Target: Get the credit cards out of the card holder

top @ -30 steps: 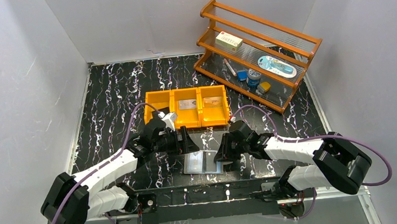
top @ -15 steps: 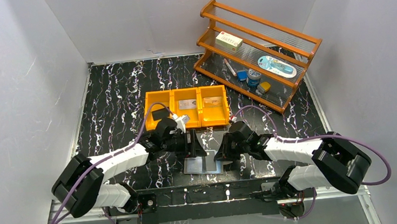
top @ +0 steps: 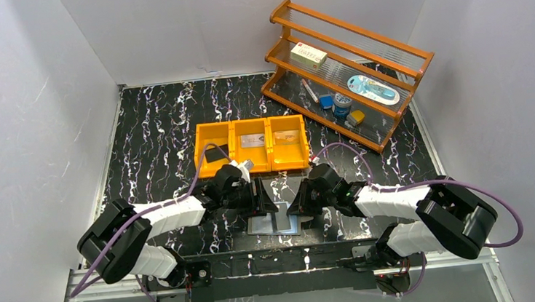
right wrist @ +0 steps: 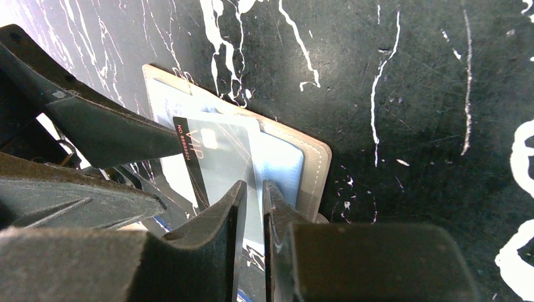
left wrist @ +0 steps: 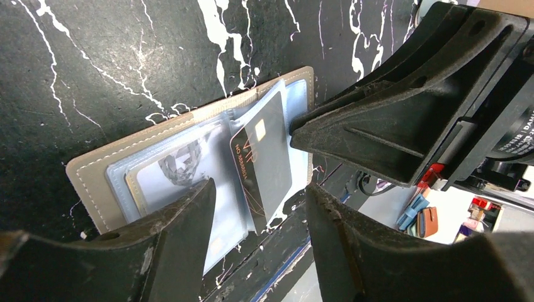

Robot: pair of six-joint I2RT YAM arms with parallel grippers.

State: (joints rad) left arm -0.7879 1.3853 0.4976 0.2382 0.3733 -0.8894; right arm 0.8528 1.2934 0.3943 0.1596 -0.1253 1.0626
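Spotter: Where's the card holder [top: 273, 220]?
Me: Lying open on the desk [top: 153, 124], near edge, between my arms. My right claw [right wrist: 253, 187] pinches its clear inner leaf. My left claw [left wrist: 261, 187] stands open, straddling the black card [left wrist: 264, 151] poking out. A silvery card [left wrist: 170, 170] sits pocketed alongside.

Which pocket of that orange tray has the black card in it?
The left compartment of the orange bin holds the black card; the middle holds a silvery card, the right a tan card.
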